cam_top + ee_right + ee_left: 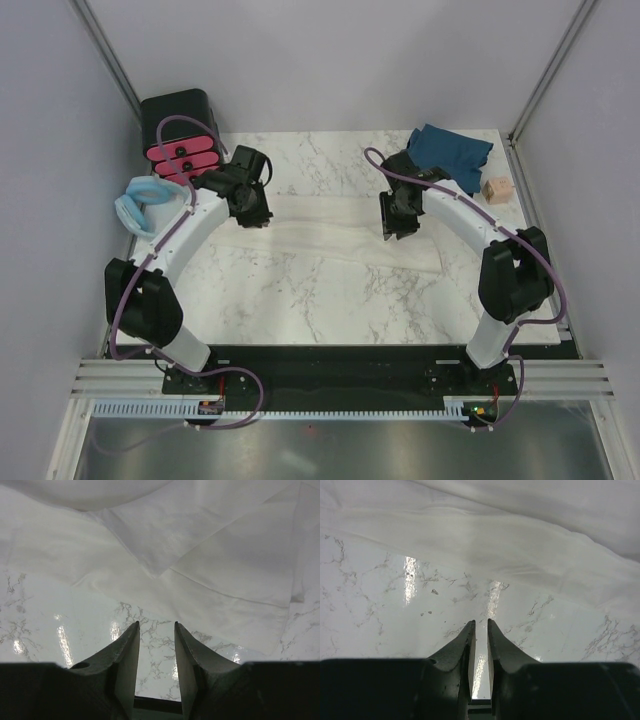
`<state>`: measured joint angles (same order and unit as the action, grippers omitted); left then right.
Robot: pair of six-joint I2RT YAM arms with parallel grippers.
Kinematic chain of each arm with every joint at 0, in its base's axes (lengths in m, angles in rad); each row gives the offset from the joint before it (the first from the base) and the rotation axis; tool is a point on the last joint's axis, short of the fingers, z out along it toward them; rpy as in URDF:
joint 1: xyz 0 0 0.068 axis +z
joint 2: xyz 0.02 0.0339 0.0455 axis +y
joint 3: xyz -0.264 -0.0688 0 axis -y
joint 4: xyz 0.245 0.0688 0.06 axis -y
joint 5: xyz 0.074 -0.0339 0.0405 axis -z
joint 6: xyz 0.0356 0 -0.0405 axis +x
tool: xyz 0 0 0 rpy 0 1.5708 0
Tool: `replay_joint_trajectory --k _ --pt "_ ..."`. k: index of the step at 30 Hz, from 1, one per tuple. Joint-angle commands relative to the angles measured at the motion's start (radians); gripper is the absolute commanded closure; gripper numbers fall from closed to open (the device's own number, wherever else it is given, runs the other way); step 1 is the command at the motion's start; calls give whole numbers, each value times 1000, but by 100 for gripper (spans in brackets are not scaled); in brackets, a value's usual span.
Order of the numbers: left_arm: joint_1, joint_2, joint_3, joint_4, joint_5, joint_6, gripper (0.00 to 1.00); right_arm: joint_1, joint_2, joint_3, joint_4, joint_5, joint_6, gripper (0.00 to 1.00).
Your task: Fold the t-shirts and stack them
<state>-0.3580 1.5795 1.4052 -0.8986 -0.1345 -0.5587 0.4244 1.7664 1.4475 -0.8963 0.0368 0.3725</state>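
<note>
Marble tabletop [300, 300]: the cream shirt [330, 228] lies spread across the middle, the teal shirt [452, 150] crumpled far right. Both look soft and limp, best pinched at hem corners. Left claw [252, 214] and right claw [396, 230] hang beside the cream shirt's ends, the left shut, the right part open, both empty.

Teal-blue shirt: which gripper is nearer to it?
Right. The right gripper hangs just near-left of the teal-blue shirt; the left gripper is far to its left.
</note>
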Motion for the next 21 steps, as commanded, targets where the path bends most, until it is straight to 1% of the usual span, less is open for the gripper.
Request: replay_joint_trajectory --k 1,5,8,13,17,21 --pt "-15 -4 34 21 -2 -41 77 7 -13 5 0 -3 -17 59" --pt "-16 -24 11 21 -10 -52 77 8 -18 2 2 31 -32 57" --pt "-15 -45 -26 24 -10 -72 77 8 10 39 -4 47 -53 57" --pt "-16 -35 -49 29 3 -73 77 7 24 67 -13 92 -58 56" --pt "-19 -9 -32 30 10 -67 78 10 47 60 -10 55 -53 56" --pt "-18 -3 -25 32 10 -63 78 19 80 53 -4 51 -52 55"
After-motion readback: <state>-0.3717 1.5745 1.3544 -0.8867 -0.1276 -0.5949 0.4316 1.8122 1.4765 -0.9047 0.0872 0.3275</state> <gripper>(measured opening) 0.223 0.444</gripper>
